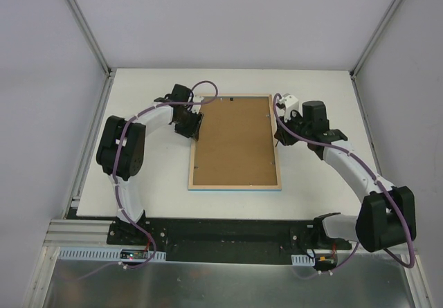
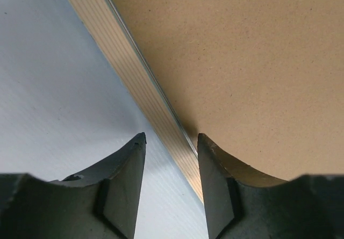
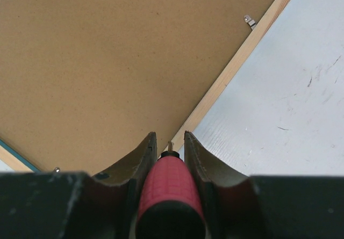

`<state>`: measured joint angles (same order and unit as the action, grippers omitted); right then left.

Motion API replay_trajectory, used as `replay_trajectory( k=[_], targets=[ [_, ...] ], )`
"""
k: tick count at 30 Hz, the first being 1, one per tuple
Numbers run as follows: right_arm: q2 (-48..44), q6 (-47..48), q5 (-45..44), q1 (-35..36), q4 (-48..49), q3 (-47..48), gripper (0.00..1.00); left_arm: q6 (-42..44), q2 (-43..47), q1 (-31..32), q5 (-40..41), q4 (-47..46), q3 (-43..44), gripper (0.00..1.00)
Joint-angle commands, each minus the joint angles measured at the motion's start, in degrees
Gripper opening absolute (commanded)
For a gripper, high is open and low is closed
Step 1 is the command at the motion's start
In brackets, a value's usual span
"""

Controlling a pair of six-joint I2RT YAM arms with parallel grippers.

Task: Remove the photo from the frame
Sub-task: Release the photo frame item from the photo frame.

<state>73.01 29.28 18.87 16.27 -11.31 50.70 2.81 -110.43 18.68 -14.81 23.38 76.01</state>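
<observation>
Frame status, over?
Left gripper open astride frame rim. Right gripper shut on red-handled tool. Frame face down, backing board in place, photo hidden.

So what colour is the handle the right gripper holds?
The handle is red, finely gridded; best in the right wrist view.

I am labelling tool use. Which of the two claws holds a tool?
The right claw: it is shut on a red-handled tool. The left claw holds none; its fingers straddle the rim of the frame.

Backing board (image 1: pixel 235 142) plain brown; frame (image 2: pixel 129 72) rim pale wood; tool (image 3: pixel 169 185) red.
</observation>
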Motion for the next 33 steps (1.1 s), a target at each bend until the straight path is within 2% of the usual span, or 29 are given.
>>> replay_trajectory(
  k=[1, 5, 10, 21, 26, 33],
  targets=[
    [1.1, 0.2, 0.9, 0.2, 3.0, 0.2, 0.01, 0.4, -1.1, -0.1, -2.2, -0.3, 0.1, 0.41],
    [1.8, 0.1, 0.7, 0.2, 3.1, 0.3, 0.01, 0.5, -2.6, -0.4, -5.0, 0.0, 1.6, 0.36],
    [1.4, 0.2, 0.4, 0.1, 3.2, 0.0, 0.01, -2.4, -3.2, -0.4, -0.6, 1.0, 3.1, 0.17],
    [2.7, 0.2, 1.1, 0.1, 3.4, -0.3, 0.01, -5.4, -3.1, -0.4, 2.5, 1.8, 2.1, 0.16],
    [3.1, 1.2, 6.8, 0.3, -0.9, 1.0, 0.01, -6.7, -2.6, -0.5, 2.2, 1.8, 1.4, 0.16],
    [4.0, 5.4, 7.9, 0.4, -6.7, 2.9, 0.01, -8.2, -2.9, -0.6, 2.2, 1.8, 1.0, 0.13]
  ],
)
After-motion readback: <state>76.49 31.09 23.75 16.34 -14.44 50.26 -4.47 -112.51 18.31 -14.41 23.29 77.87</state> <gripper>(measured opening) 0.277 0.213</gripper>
